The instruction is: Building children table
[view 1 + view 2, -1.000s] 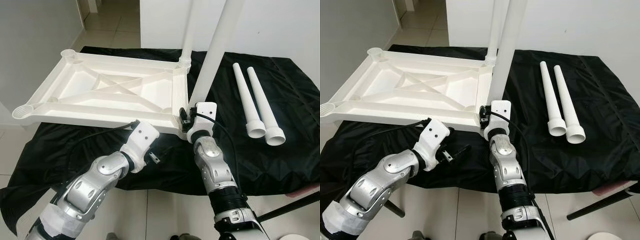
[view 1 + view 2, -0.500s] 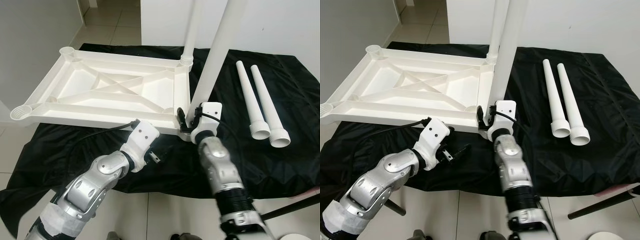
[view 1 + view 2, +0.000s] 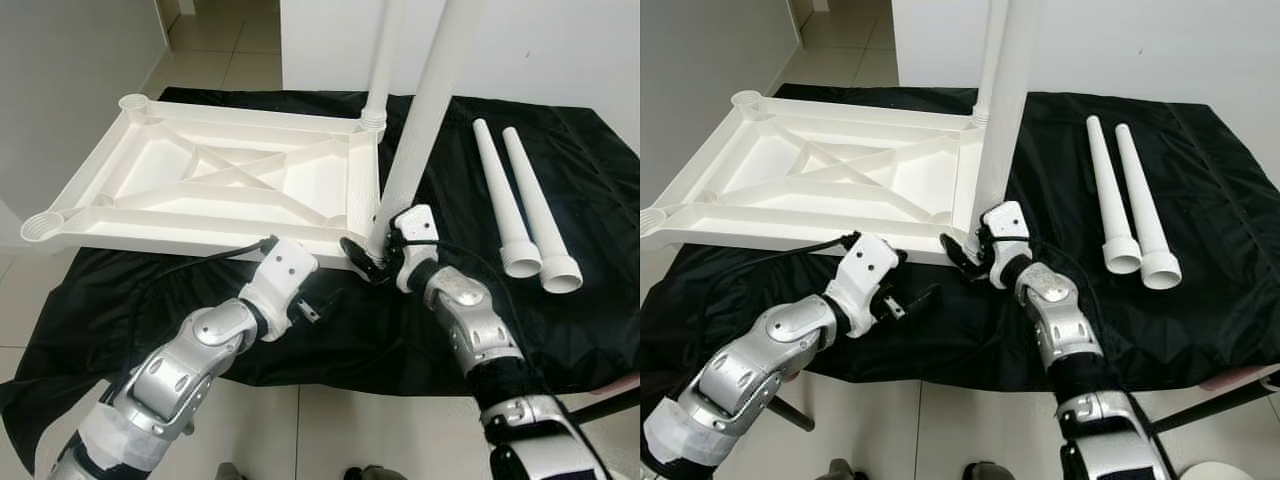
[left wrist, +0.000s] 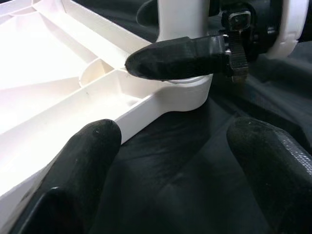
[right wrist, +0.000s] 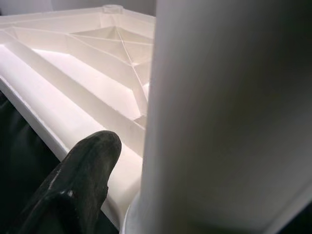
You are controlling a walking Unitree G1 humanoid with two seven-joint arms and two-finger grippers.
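An upturned white table top (image 3: 200, 180) lies on a black cloth. One white leg (image 3: 385, 50) stands in its far right corner socket. A second leg (image 3: 425, 110) stands in the near right socket (image 4: 187, 95). My right gripper (image 3: 372, 255) is open and straddles that near leg's base. One of its fingers (image 5: 83, 185) sits a small gap away from the leg (image 5: 229, 122). My left gripper (image 3: 325, 303) is open and empty over the cloth, just off the table top's near edge, pointing at that socket. Two loose legs (image 3: 498, 190) (image 3: 535, 200) lie side by side to the right.
The black cloth (image 3: 560, 320) covers a low surface and drapes over its near edge onto pale tiled floor (image 3: 330, 430). A white wall (image 3: 560, 50) stands behind. A dark rod (image 3: 610, 400) slants at the lower right. A black cable (image 3: 200, 265) runs along my left forearm.
My right forearm has swung out to the right and its wrist has turned around the near leg's base, so a finger now shows in front of the socket. The left arm has barely moved.
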